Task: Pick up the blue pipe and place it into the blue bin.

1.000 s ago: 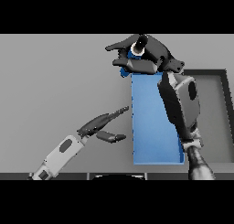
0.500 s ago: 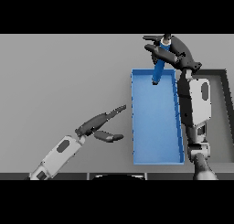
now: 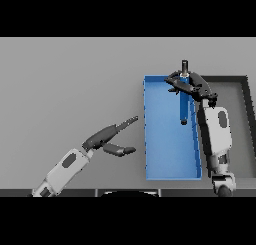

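Left hand (image 3: pixel 107 139) sits low over the grey table (image 3: pixel 70 79), fingers straight and spread from the thumb, holding nothing. Fingers point up and to the right, toward the near-left wall of the blue bin (image 3: pixel 148 139); the fingertip stops just short of that wall, not touching. Thumb juts out to the right below the fingers. White and grey forearm runs back down-left to the lower edge.

Right of that hand, the blue bin is a long open rectangle, its long sides running away from the robot. Right forearm rises along the bin's right wall from the lower edge.

Farther out, right hand (image 3: pixel 192 87) is over the bin's far end, fingers curled and clamped round the blue pipe (image 3: pixel 183 105). The pipe hangs from the hand toward the robot, roughly upright and a little tilted, lower end dark and sitting over the bin floor inside the far-right part of the bin. Cannot tell if the lower end touches the floor. Its dark upper end pokes out past the hand, beyond the bin's far wall.

To the right of the right hand, a dark grey tray (image 3: pixel 239 124) with a raised black rim lies just beside the bin, partly hidden by the right arm.
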